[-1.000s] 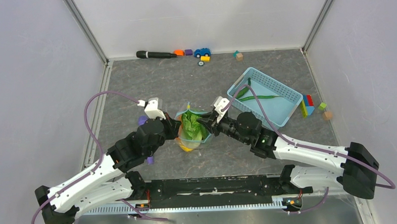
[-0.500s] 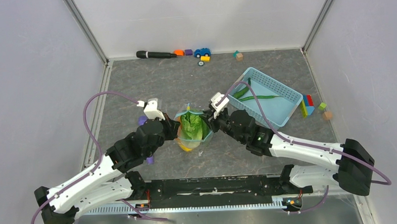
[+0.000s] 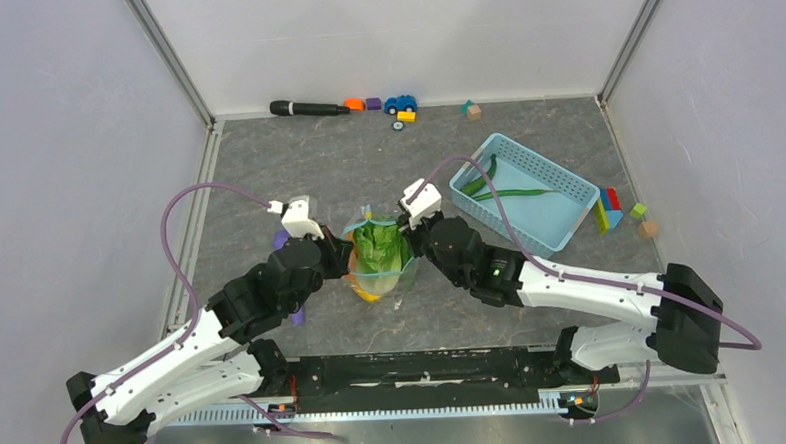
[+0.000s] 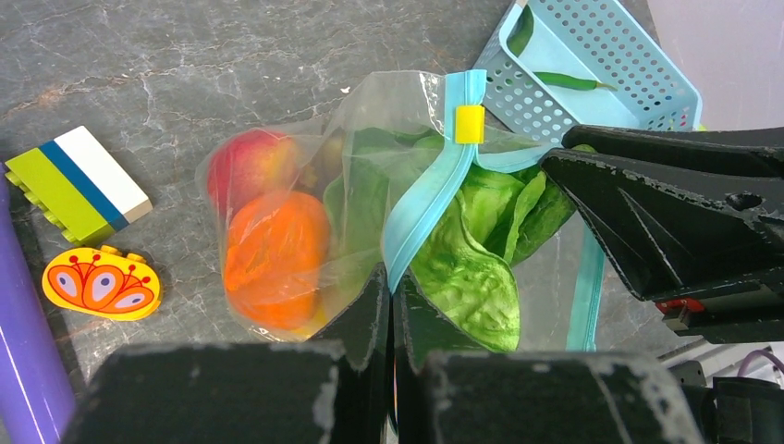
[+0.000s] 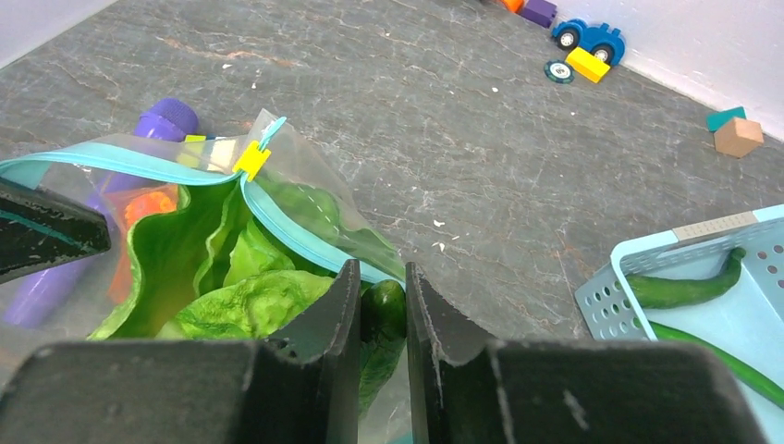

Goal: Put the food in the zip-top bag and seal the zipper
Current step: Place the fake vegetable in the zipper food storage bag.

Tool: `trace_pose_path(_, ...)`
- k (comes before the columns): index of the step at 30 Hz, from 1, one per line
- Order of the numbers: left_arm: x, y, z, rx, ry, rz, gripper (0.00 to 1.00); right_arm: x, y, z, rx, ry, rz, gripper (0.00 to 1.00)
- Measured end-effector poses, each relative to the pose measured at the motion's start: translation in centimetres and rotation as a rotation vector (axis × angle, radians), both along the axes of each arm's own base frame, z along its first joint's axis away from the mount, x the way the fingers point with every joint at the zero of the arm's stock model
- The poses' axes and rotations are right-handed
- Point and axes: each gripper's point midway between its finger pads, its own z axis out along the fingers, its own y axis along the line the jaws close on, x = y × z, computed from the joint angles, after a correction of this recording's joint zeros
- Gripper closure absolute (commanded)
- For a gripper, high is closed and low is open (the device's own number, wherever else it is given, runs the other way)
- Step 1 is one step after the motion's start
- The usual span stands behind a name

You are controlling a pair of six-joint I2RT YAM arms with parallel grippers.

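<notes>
At mid-tabletop: bag part-filled, zipper open

Between your two arms the bag stands with lettuce, orange and red fruit already inside. Your left end effector is clamped on the zipper, holding the mouth up. Your right end effector is clamped on a pod at that mouth, not yet released. More pods lie in the basket, so loading and sealing appear left to do. No readable writing or brand shows.

The grey marbled desk carries the zip-top bag between the left gripper and right gripper, a blue basket just right of the latter, and a toy car well beyond both.
</notes>
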Motion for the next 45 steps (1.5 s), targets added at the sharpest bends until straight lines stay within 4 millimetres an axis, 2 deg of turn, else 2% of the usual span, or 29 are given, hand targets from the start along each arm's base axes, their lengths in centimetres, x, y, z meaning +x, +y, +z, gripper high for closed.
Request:
trace_pose_path(5,0.0,0.1,0.1,-0.001,-0.002,0.002,0.98,0.9,-0.4,-0.2,-0.041,0.019,-0.107,1.0)
trace_pose_path(10,-0.1,0.2,0.0,-0.001,-0.002,0.002,0.98,1.9,-3.4,-0.8,-0.116,0.033,-0.356,1.0)
trace_pose_path(13,-0.1,0.2,-0.1,-0.001,-0.002,0.002,0.98,1.9,-4.5,-1.2,-0.157,0.025,-0.418,1.0)
trace_pose_path(15,-0.1,0.1,-0.1,-0.001,-0.001,0.001,0.98,1.9,-4.5,-1.3,-0.171,0.019,-0.419,1.0)
trace_pose_path(19,0.0,0.0,-0.2,0.001,0.0,0.001,0.98,1.6,-2.7,-1.3,-0.166,0.006,-0.338,1.0)
trace_pose_path(22,0.0,-0.1,-0.2,-0.001,0.0,-0.002,0.98,1.1,-0.3,-1.1,-0.134,-0.008,-0.206,1.0)
trace_pose_path(29,-0.2,-0.3,-0.9,0.01,0.018,-0.018,0.98,-1.9,5.3,-0.3,-0.052,-0.066,0.187,1.0)
trace_pose_path(33,-0.4,-0.3,-1.1,0.017,0.029,-0.029,0.98,-2.6,6.8,-0.3,-0.048,-0.083,0.273,1.0)
trace_pose_path(39,-0.6,-0.4,-1.3,0.021,0.036,-0.037,0.98,-2.0,8.1,-0.7,-0.071,-0.087,0.277,0.99)
trace_pose_path(41,-0.5,-0.3,-1.4,0.023,0.037,-0.034,0.98,-1.4,8.6,-1.1,-0.09,-0.083,0.258,0.94)
trace_pose_path(42,-0.5,-0.3,-1.4,0.023,0.037,-0.032,0.98,-1.1,8.8,-1.2,-0.098,-0.083,0.249,0.87)
trace_pose_path(45,-0.5,-0.2,-1.4,0.023,0.038,-0.032,0.98,-0.7,8.7,-1.4,-0.112,-0.087,0.23,0.81)
